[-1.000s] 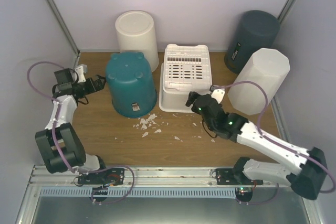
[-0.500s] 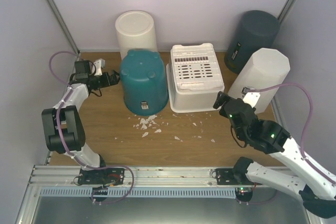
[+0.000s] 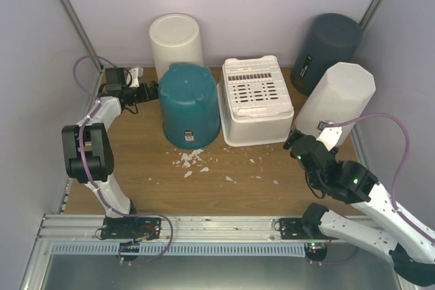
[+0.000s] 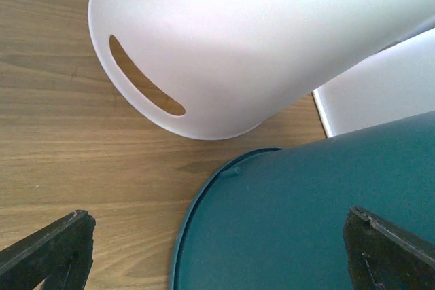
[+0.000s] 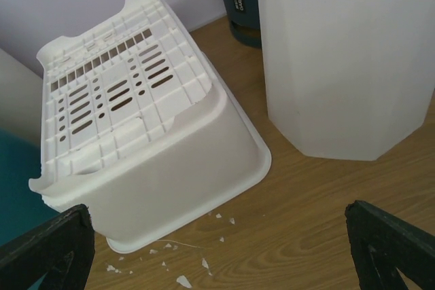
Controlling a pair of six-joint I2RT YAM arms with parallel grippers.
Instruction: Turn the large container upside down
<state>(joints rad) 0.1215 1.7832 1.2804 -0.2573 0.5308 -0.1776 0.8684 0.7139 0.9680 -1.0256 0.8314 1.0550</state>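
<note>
Five containers stand upside down on the wooden table. The teal bin [image 3: 189, 103] is mid-left and touches the white slotted basket [image 3: 257, 96] on its right. My left gripper [image 3: 151, 91] is open at the teal bin's back-left side. In the left wrist view the teal bin [image 4: 306, 215] fills only the right part of the space between the wide-apart fingertips [image 4: 47, 249], and the gripper [image 4: 217, 263] holds nothing. My right gripper [image 3: 293, 142] is open and empty, off the basket's front-right corner. In the right wrist view the gripper [image 5: 217, 256] faces the basket [image 5: 136, 120] across bare wood.
A white round bin [image 3: 175, 39] stands at the back behind the teal one. A dark grey bin [image 3: 326, 49] is in the back right corner, and a white octagonal bin [image 3: 336, 103] stands beside my right arm. White plastic chips [image 3: 194, 161] lie in front of the teal bin.
The teal bin and the white basket have shifted right and back. My left gripper followed toward the back. My right arm pulled away from the basket to the right and nearer.
</note>
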